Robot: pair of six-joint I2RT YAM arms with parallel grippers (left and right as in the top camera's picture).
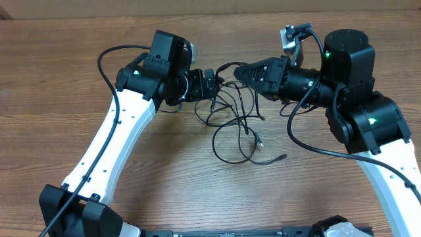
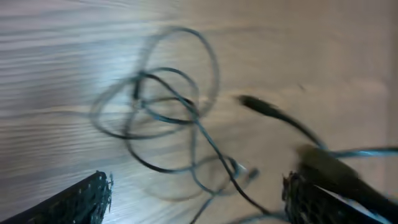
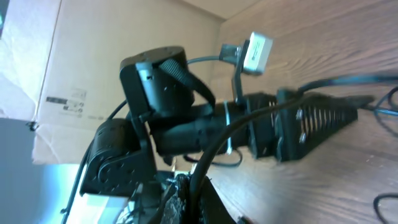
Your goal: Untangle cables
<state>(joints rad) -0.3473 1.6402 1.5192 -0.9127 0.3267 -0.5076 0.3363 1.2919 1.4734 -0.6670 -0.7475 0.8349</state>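
- Black cables (image 1: 237, 125) lie in one loose knot on the wooden table (image 1: 164, 171), between the two arms and just below both tools. Several loops cross near the top of the heap. Two plug ends (image 1: 258, 140) trail free on the near side.
- Right gripper (image 1: 240, 70): jaws pressed together into a closed wedge pointing left at the top of the tangle. A thin strand arcs off its tip and looks raised above the wood, so I read it as pinching one cord. The left wrist view is blurred there, so the hold is likely, not certain.
- Likely reason for that hold: an anchor. One strand kept up and taut gives the other arm something to pull against.
- Left gripper (image 1: 214, 84): jaws spread wide, nothing between them. In the left wrist view its fingers (image 2: 81, 199) frame the crossed loops from above, and a dark plug (image 2: 255, 104) lies near the other finger.
- Placement reads as an approach. The open jaws sit just beside the right tool's tip, aimed at the same upper knot, where a second grip could draw a loop away.
- Task stage, judged: early. Loops overlap in many places and no cord lies separate.
- Risk: the cords are far thinner than the fingers, so a closing grip may catch two strands or miss. Motion blur in the left wrist view hides which loop sits on top.
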